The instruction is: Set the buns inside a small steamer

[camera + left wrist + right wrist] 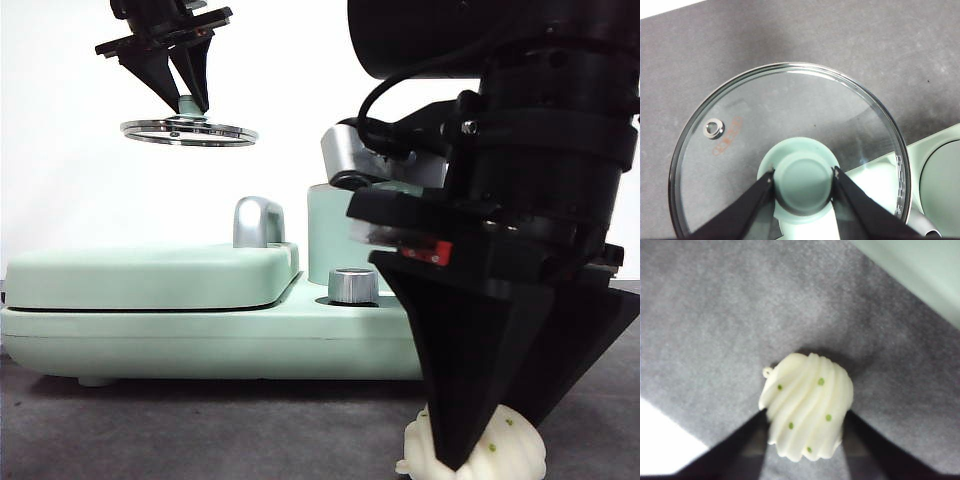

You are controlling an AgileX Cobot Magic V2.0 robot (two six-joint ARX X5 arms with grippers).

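My left gripper [192, 105] is high at the left, shut on the green knob [803, 182] of the steel-rimmed glass lid [190, 131], which it holds level in the air; the lid also shows in the left wrist view [790, 130]. The mint-green steamer pot [335, 240] stands on the appliance base without its lid, partly hidden by my right arm. My right gripper [490, 445] is low at the front right, its jaws closing on both sides of the ridged white bun with green dots [807, 407], which is at the grey table surface [510, 455]. The smooth bun is out of view.
A flat mint-green griddle lid [150, 275] with a chrome handle [258, 222] lies on the long mint-green appliance base [200, 345]. A chrome dial [352, 286] sits on the base in front of the pot. The grey mat [200, 425] runs along the front.
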